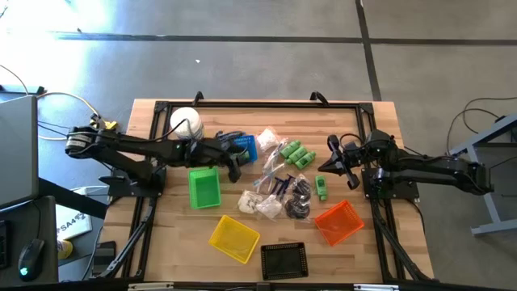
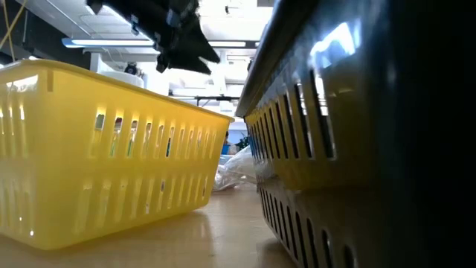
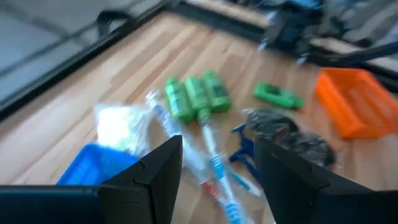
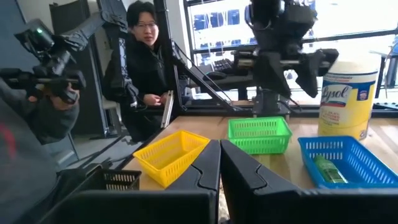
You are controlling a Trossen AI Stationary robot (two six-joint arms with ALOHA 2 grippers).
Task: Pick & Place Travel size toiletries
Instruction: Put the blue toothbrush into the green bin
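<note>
The toiletries lie loose mid-table: three bright green bottles (image 1: 297,153) (image 3: 196,96), a single green bottle (image 1: 321,187) (image 3: 278,95), clear sachets with sticks (image 1: 271,184) (image 3: 211,162), white packets (image 1: 257,204) and small dark pieces (image 1: 299,202) (image 3: 292,134). One more green bottle (image 4: 326,169) lies in the blue basket (image 1: 245,147) (image 4: 345,158). My left gripper (image 1: 234,168) (image 3: 217,146) hovers open and empty above the table beside the blue basket, facing the pile. My right gripper (image 1: 333,159) (image 4: 219,152) is shut and empty, right of the pile.
Baskets ring the pile: green (image 1: 203,187), yellow (image 1: 234,238) (image 2: 97,149), black (image 1: 284,260), orange (image 1: 339,222) (image 3: 354,99). A white-lidded jar (image 1: 186,123) (image 4: 345,93) stands at the far left. People (image 4: 146,68) are beyond the table's left side.
</note>
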